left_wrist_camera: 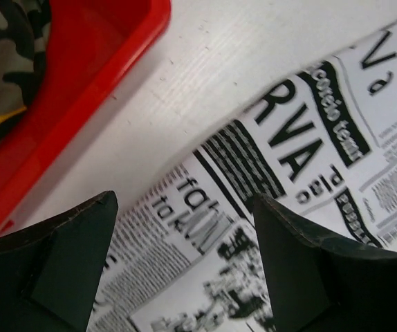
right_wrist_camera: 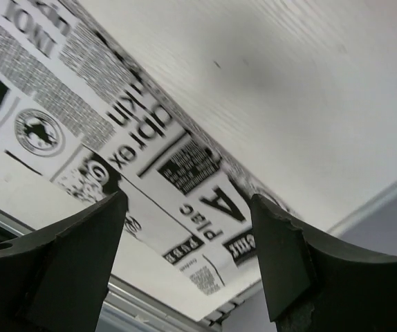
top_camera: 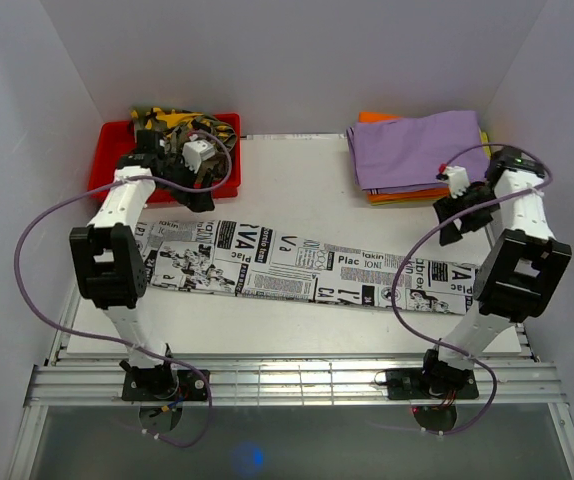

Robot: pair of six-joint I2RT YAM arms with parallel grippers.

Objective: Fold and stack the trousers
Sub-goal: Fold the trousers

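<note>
Now, left gripper (left_wrist_camera: 183, 202): jaws wide, nothing between them, over the left end of the newsprint trousers (top_camera: 297, 262).
right gripper (right_wrist_camera: 188, 200): jaws wide, empty, over their right end.
newsprint trousers: long flat strip across the table (top_camera: 297, 180).
camouflage trousers (top_camera: 162, 118): bunched in the red bin (top_camera: 107, 150), far left corner.

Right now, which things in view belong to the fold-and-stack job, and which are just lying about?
Job:
newspaper-print trousers, spread flat on the table
camouflage trousers, bundled up
folded purple and orange cloths, back right

Lying about:
red bin, holding the camouflage pair
</note>
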